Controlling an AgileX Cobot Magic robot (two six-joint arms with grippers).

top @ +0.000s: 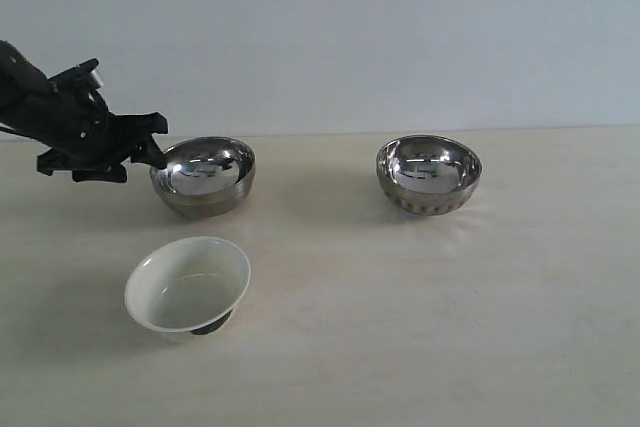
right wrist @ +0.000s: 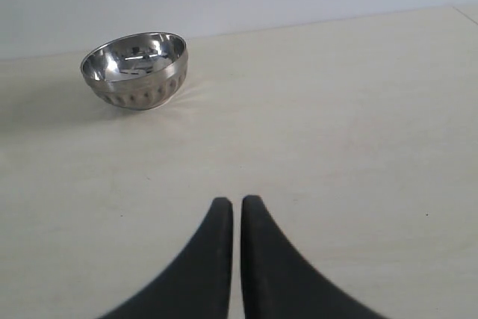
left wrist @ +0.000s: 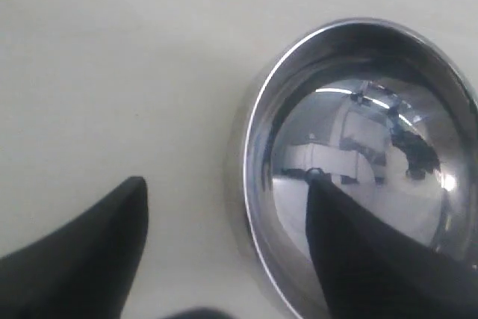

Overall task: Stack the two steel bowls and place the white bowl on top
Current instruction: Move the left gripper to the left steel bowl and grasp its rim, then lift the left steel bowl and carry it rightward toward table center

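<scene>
The plain steel bowl stands at the back left of the table. My left gripper is open at its left rim, one finger inside the bowl and the other finger outside over the table; the rim runs between them. The patterned steel bowl stands at the back right, also seen far off in the right wrist view. The white bowl sits tilted on its dark foot at the front left. My right gripper is shut on nothing, well above the table, and out of the exterior view.
The pale table top stretches to a plain wall behind. The left arm reaches in from the far left edge.
</scene>
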